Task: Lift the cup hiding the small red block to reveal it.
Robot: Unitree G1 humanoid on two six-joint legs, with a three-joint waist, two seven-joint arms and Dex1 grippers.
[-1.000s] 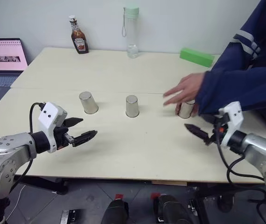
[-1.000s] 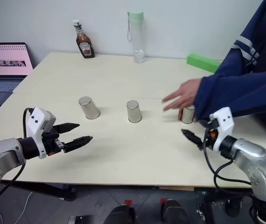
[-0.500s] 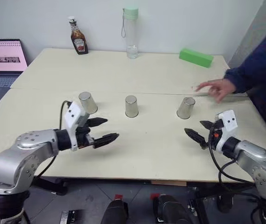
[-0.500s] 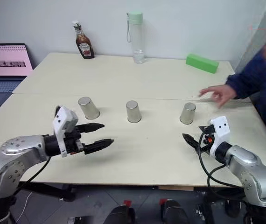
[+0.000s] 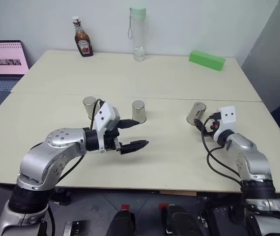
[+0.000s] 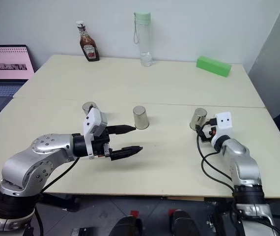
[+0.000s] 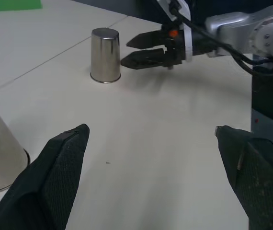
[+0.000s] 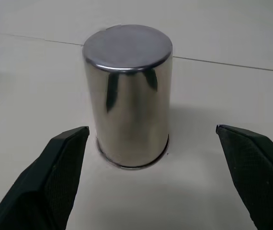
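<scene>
Cup-lift risk at the right-hand tumbler

Right tool (image 7: 143,50) stands wide, empty, just short of the inverted cup (image 8: 128,93) on the bench (image 5: 169,78). Off-centre closing could tip the slick cup. Left tool (image 5: 132,133) hovers wide, empty, near the middle cup (image 5: 138,111).

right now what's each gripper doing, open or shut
Left gripper: open, holding nothing.
Right gripper: open, fingers beside the right cup, not holding it.
</scene>
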